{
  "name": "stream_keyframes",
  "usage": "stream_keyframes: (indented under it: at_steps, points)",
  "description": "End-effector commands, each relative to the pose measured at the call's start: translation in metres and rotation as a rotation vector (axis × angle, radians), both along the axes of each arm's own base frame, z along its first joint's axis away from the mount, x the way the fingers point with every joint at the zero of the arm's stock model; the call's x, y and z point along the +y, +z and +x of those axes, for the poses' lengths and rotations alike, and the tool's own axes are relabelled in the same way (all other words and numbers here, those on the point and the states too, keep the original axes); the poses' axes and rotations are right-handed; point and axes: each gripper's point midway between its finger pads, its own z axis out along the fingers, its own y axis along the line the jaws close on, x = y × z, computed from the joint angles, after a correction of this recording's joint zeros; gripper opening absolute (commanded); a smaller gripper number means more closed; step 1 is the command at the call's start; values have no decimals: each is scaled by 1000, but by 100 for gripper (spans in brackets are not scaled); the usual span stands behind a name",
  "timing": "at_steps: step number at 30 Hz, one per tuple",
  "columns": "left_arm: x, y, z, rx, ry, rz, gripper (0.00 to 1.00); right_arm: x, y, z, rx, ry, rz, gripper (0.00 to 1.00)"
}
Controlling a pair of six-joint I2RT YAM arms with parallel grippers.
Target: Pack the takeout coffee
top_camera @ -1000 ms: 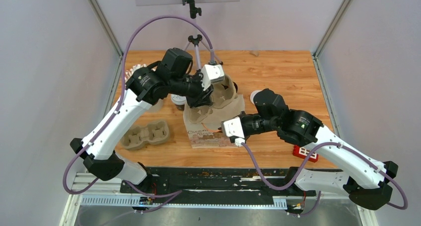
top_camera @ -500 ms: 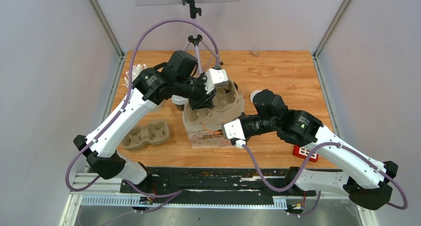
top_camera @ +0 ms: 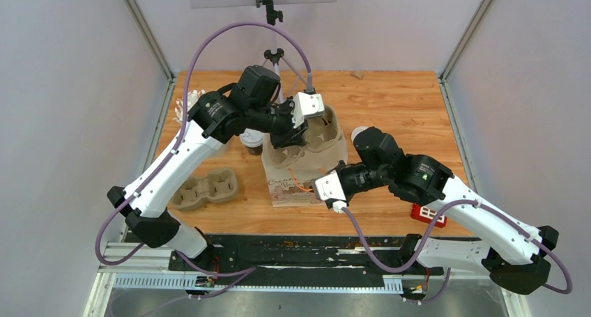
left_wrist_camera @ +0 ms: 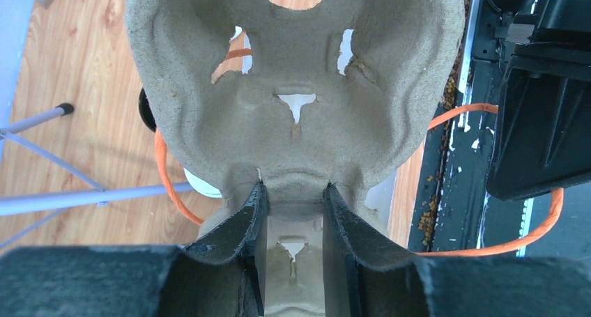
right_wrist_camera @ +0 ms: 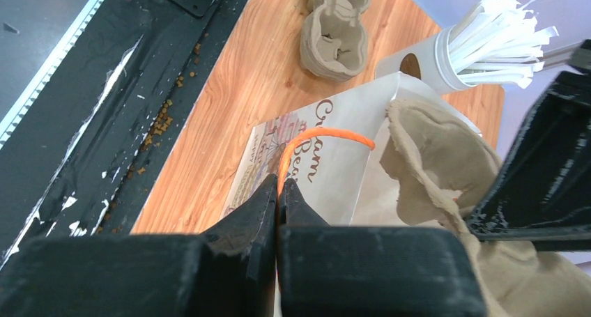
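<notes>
From above we see a cup [top_camera: 252,145] on the table [top_camera: 390,101] just left of the bag [top_camera: 300,181], under the arched left arm [top_camera: 174,157], wrist views show us left gripper [left_wrist_camera: 293,191] clamping the tray's narrow middle, right gripper [right_wrist_camera: 279,191] pinching the bag's orange handle [right_wrist_camera: 327,132]

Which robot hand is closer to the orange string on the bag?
Right. The right hand pinches the orange string; the left hand grips the brown cup tray above the open bag.
</notes>
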Motion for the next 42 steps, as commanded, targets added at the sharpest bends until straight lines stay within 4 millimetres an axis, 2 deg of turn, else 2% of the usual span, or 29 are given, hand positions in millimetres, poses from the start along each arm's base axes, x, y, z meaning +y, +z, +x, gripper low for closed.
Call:
stream_keyframes:
  at_steps: [1,5,11,20,27,30,35,42]
  points:
    - [-2,12,-5,-31,-55,-9,22,-7,3,-10,-32,67,0,0]
    - [3,4,-9,-20,-54,5,22,-7,2,-13,-29,85,-6,0]
    - [-3,15,-12,-30,-59,-64,22,-11,-1,-17,-31,100,-22,0]
    - [11,-20,-15,39,-30,71,22,-13,-1,-16,-29,89,-27,0]
    - [8,-39,-11,34,-4,148,22,-17,-8,-12,-38,66,-56,0]
    - [7,-48,-11,44,3,189,22,-15,-5,-11,-33,56,-43,0]
    - [17,-66,-7,47,67,319,22,-15,-5,-10,-29,43,-36,0]
    - [15,-74,-5,54,102,366,22,-16,-9,-10,-27,41,-46,0]
